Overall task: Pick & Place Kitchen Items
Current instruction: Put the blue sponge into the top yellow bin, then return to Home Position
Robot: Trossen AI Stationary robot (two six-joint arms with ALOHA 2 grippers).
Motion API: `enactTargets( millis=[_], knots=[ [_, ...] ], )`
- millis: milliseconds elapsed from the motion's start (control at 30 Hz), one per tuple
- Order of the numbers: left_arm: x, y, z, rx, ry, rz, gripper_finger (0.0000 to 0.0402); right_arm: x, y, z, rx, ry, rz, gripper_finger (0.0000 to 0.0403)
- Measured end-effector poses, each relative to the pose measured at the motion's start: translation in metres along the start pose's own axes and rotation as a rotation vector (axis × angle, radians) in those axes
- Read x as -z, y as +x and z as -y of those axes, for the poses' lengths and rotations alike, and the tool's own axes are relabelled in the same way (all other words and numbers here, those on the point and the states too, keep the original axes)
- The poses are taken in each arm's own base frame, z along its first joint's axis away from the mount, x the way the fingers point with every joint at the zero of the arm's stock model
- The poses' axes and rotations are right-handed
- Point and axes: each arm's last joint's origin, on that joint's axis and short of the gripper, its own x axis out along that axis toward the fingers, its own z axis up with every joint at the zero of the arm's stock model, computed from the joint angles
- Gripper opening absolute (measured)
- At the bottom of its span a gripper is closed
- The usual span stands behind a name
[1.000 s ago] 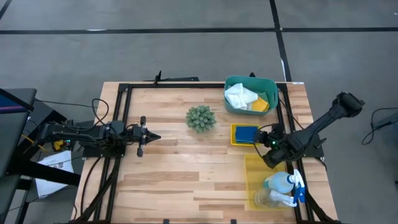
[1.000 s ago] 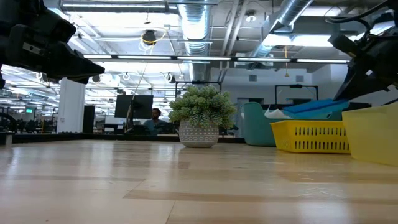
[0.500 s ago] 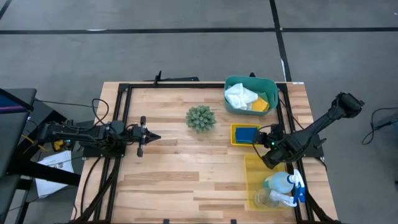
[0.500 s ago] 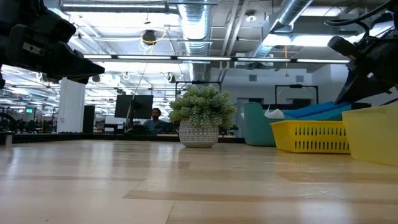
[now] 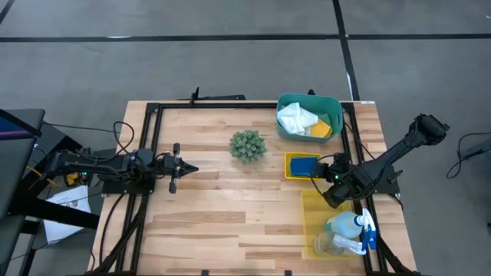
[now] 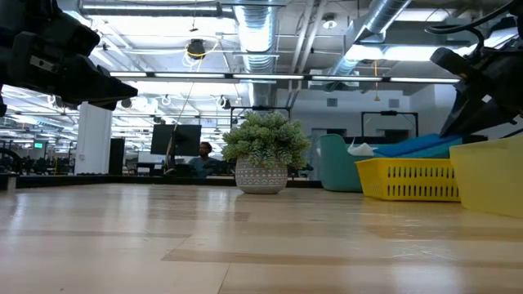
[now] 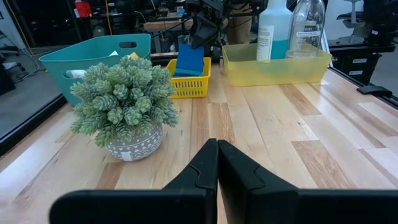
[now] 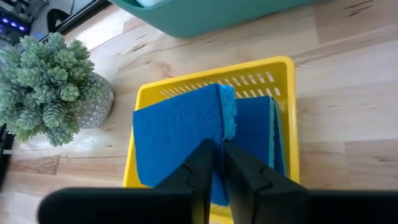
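A blue sponge [image 8: 177,130] slants over a small yellow basket [image 8: 211,79] at the table's right, with my right gripper [image 8: 217,163] shut on it. A second blue sponge [image 8: 255,134] lies flat in the basket beneath. In the high view my right gripper [image 5: 321,170] is at the basket's [image 5: 290,158] right edge. The white cloth [image 5: 295,117] and a yellow sponge [image 5: 321,129] lie in the teal bin [image 5: 309,100]. The spray bottle [image 5: 345,224] and clear spray bottle sit in the yellow tray [image 5: 311,207]. My left gripper [image 5: 186,169] hovers shut at the left, holding nothing. My right gripper pinches the blue sponge by one edge [image 8: 216,138] between its two fingers, slanting down from the table's right side. The sponge sits tilted, rising above the basket's rim [image 6: 409,163] toward the fingers. Whether its lower end rests on the sponge beneath, I cannot tell.
A round spiky plant in a grey pot [image 5: 247,146] stands mid-table, left of the basket. A black frame [image 5: 149,153] borders the wooden tabletop. Bare wood lies between the two arms and along the near edge.
The blue sponge in my right gripper has tipped a little over the yellow basket, slanting more in the low view. My left arm has kept still.
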Motion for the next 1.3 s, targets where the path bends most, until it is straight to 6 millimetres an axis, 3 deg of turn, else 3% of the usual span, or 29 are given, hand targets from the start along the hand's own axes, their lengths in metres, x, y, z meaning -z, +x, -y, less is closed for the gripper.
enactTargets(
  millis=[367, 667, 933, 1133, 1300],
  knots=[
    [0.000, 0.000, 0.000, 0.000, 0.000, 0.000, 0.0002, -0.002, 0.000, 0.000, -0.016, -0.037, 0.034, 0.0074],
    [0.000, 0.000, 0.000, 0.000, 0.000, 0.000, 0.0002, -0.002, -0.001, -0.002, -0.072, -0.068, 0.086, 0.0142],
    [0.000, 0.000, 0.000, 0.000, 0.000, 0.000, 0.0002, -0.009, -0.018, -0.013, -0.161, -0.185, 0.133, 0.0185],
    [0.000, 0.000, 0.000, 0.000, 0.000, 0.000, 0.0002, -0.028, -0.036, -0.028, -0.232, -0.424, 0.259, 0.0177],
    [0.000, 0.000, 0.000, 0.000, 0.000, 0.000, 0.0002, -0.047, -0.048, -0.036, -0.275, -0.555, 0.382, 0.0115]
  ],
)
